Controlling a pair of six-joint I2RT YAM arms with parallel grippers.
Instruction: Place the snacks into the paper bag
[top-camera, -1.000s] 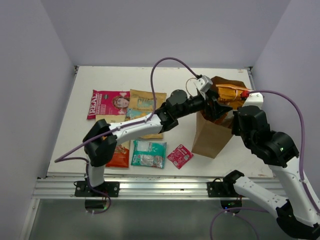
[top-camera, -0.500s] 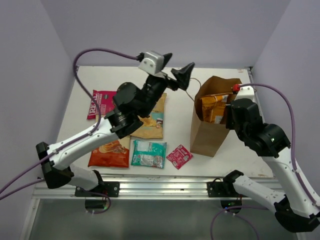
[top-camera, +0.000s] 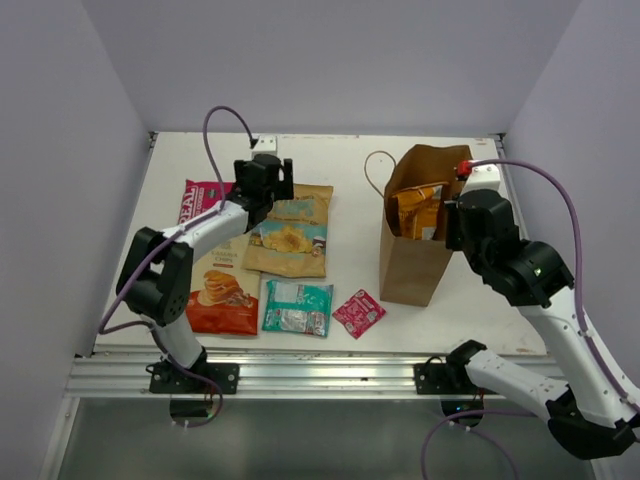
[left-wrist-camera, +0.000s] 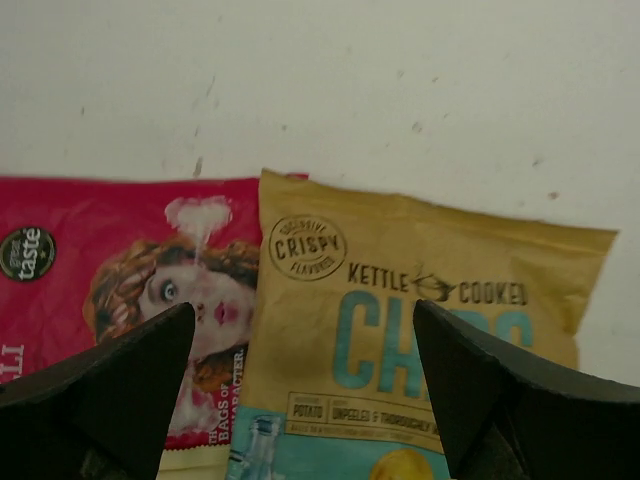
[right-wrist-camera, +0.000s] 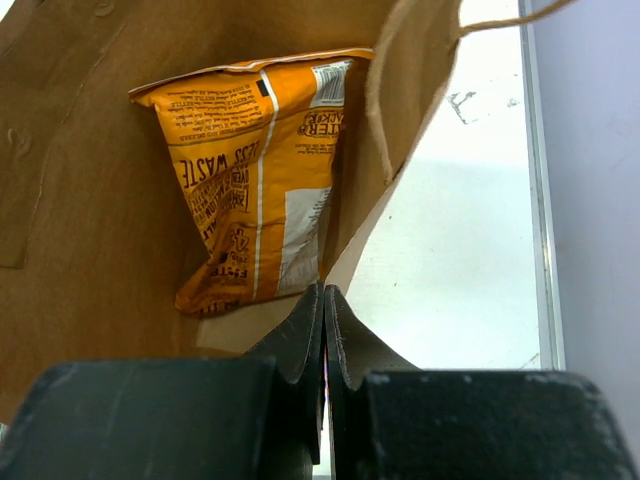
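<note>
- left gripper (left-wrist-camera: 302, 315) wide open, hovering over tan kettle chips packet (left-wrist-camera: 400, 270), next to pink-red REAL packet (left-wrist-camera: 120, 260)
- right gripper (right-wrist-camera: 323, 295) clamped shut, apparently on paper bag (right-wrist-camera: 90, 200) rim
- orange packet (right-wrist-camera: 250, 170) sits inside the bag

Our left gripper (left-wrist-camera: 302, 308) no longer reaches into the paper bag (top-camera: 410, 265). It now hangs open over the tan packet (top-camera: 290, 235), and the orange packet (top-camera: 417, 210) we carried stands inside the bag.

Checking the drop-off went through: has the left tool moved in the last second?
Yes. The left tool has swung left, away from the bag, and now hangs open over the tan packet.
</note>
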